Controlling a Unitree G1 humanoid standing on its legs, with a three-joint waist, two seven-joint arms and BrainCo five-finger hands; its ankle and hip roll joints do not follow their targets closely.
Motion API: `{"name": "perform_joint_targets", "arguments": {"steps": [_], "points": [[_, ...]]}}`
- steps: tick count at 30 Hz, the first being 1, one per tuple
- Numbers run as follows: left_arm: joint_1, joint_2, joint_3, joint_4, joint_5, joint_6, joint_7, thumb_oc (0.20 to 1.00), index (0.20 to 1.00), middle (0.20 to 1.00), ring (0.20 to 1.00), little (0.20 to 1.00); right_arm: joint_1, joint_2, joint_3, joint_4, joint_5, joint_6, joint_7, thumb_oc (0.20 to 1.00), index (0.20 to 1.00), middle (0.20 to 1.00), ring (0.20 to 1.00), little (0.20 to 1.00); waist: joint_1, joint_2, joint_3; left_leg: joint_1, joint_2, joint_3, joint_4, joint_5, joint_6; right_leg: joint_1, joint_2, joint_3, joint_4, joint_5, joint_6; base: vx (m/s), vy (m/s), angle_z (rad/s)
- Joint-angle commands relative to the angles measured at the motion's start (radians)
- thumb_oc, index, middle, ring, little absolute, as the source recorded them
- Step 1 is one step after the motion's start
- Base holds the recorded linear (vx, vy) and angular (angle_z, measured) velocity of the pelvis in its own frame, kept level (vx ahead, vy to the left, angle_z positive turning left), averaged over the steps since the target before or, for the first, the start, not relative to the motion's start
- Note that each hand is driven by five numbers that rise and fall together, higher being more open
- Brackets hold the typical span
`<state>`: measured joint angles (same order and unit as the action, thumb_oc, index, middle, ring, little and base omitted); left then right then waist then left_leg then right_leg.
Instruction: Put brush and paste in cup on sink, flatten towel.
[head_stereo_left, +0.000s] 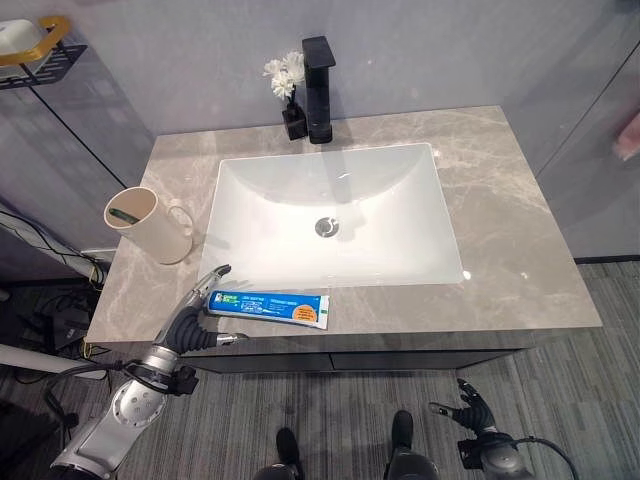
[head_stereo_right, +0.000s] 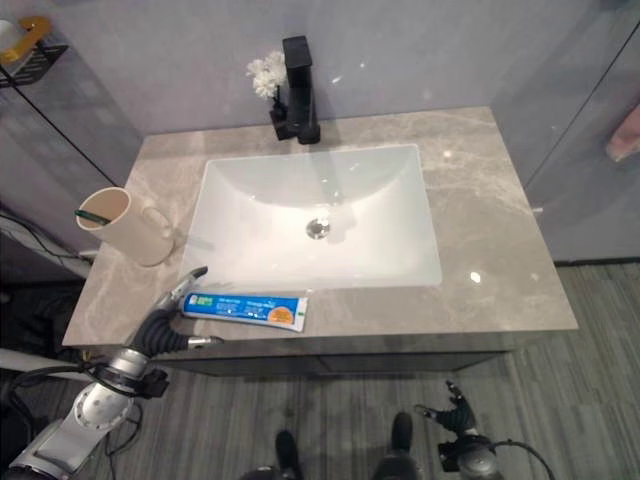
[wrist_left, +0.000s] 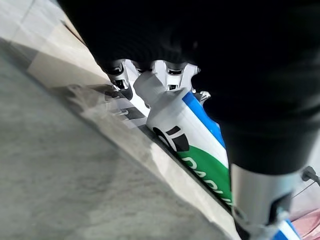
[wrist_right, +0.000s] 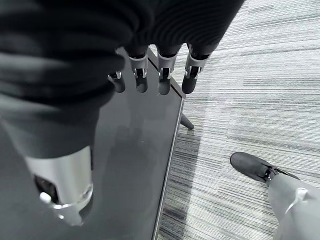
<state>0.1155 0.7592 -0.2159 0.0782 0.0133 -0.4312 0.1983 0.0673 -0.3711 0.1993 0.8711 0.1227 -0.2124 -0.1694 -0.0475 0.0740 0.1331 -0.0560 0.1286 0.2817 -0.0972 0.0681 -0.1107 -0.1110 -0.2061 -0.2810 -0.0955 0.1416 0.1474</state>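
— Where is the paste?

— The toothpaste tube (head_stereo_left: 268, 307) lies flat on the worktop (head_stereo_left: 520, 260), along the front edge just before the white sink basin (head_stereo_left: 335, 215). My left robot hand (head_stereo_left: 196, 318) is at its white cap end, fingers reaching out straight over the stone and thumb out to the side; the fingers are relaxed, not curled round the tube. From my left wrist the cap end (wrist_left: 167, 107) shows right under the fingers.

— And the brush?

— The cream cup (head_stereo_left: 150, 224) stands at the left of the basin, upright, with a green toothbrush (head_stereo_left: 126, 213) showing at its mouth.

— Your other hand?

— My right robot hand (head_stereo_left: 470, 408) hangs low over the grey carpet, below the worktop front, fingers loose and spread, holding nothing.

— Anything else up there?

— A black tap (head_stereo_left: 319, 90) behind the basin, with a small vase of white flowers (head_stereo_left: 288, 85) beside it.
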Motion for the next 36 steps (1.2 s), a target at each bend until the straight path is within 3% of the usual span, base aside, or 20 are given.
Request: {"name": "perform_joint_targets", "arguments": {"steps": [1, 7, 27, 28, 33, 36], "points": [[-0.074, -0.037, 0.013, 0.042, -0.066, 0.002, -0.034, 1.000, 1.000, 1.000, 1.000, 1.000, -0.030, -0.026, -0.028, -0.034, -0.007, -0.017, 0.003, 1.000, 1.000, 1.000, 1.000, 1.000, -0.017, -0.006, 0.029, 0.053, 0.008, -0.035, 0.010, -0.037, 0.007, 0.034, -0.062, 0.002, 0.018, 0.051, 0.101, 0.00, 0.000, 0.00], [-0.072, -0.045, 0.014, 0.049, -0.090, 0.010, -0.055, 1.000, 1.000, 1.000, 1.000, 1.000, -0.024, -0.026, -0.027, -0.026, -0.012, -0.016, 0.007, 1.000, 1.000, 1.000, 1.000, 1.000, -0.022, -0.005, 0.029, 0.056, 0.007, -0.031, 0.010, -0.038, 0.007, 0.034, -0.058, 0.005, 0.018, 0.049, 0.099, 0.00, 0.000, 0.00], [-0.097, 0.038, -0.051, 0.057, -0.003, 0.008, -0.108, 1.000, 1.000, 1.000, 1.000, 1.000, -0.001, -0.046, -0.031, -0.045, -0.025, -0.021, 0.020, 1.000, 1.000, 1.000, 1.000, 1.000, -0.044, 0.007, 0.024, 0.084, 0.021, -0.005, 0.010, -0.047, 0.003, 0.036, -0.039, 0.029, 0.016, 0.027, 0.094, 0.01, -0.001, -0.04], [-0.097, 0.041, -0.053, 0.056, 0.000, 0.010, -0.109, 0.937, 0.937, 0.937, 0.937, 0.937, 0.002, -0.047, -0.032, -0.047, -0.025, -0.021, 0.020, 1.000, 1.000, 1.000, 1.000, 1.000, -0.045, 0.008, 0.023, 0.086, 0.021, -0.004, 0.010, -0.047, 0.003, 0.037, -0.039, 0.030, 0.016, 0.026, 0.093, 0.00, 0.000, 0.00], [-0.100, 0.050, -0.065, 0.061, 0.023, 0.012, -0.116, 0.896, 0.896, 0.896, 0.896, 0.896, 0.009, -0.050, -0.035, -0.051, -0.028, -0.021, 0.022, 1.000, 1.000, 1.000, 1.000, 1.000, -0.049, 0.011, 0.021, 0.090, 0.023, -0.001, 0.010, -0.049, 0.002, 0.040, -0.036, 0.031, 0.016, 0.023, 0.092, 0.00, -0.002, -0.02], [-0.108, 0.065, -0.076, 0.067, 0.060, 0.009, -0.121, 0.827, 0.827, 0.827, 0.827, 0.827, 0.015, -0.051, -0.038, -0.056, -0.029, -0.024, 0.024, 1.000, 1.000, 1.000, 1.000, 1.000, -0.054, 0.011, 0.017, 0.096, 0.025, 0.003, 0.010, -0.050, 0.001, 0.044, -0.034, 0.035, 0.016, 0.021, 0.092, 0.00, -0.002, -0.01]]}}
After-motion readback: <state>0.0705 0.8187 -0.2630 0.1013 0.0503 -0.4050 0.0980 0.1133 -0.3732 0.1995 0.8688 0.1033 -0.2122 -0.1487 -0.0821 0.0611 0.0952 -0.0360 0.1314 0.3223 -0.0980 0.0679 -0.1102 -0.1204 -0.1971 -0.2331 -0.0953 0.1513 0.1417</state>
